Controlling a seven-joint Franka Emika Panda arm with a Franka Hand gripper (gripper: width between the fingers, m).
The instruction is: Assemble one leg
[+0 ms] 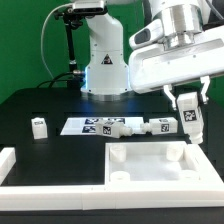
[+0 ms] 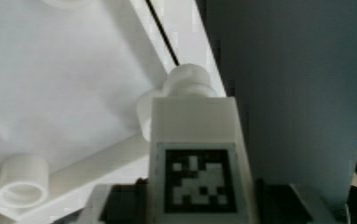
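1 leg stands upright in the claw, which is closed on its sides, at the far corner of the white panel on the exterior view's right. leg and panel do not touch. 2 spare legs lie by the marker board. a 3rd leg lies on the dark counter, well apart.

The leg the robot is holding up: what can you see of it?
The leg is a small stubby post, white plastic by its look, with a black-and-white square tag on its side and a narrower rounded tip. The end effector grips it, roughly upright and tip down, above the white panel at its back corner on the exterior view's right. The tip does not touch the panel.
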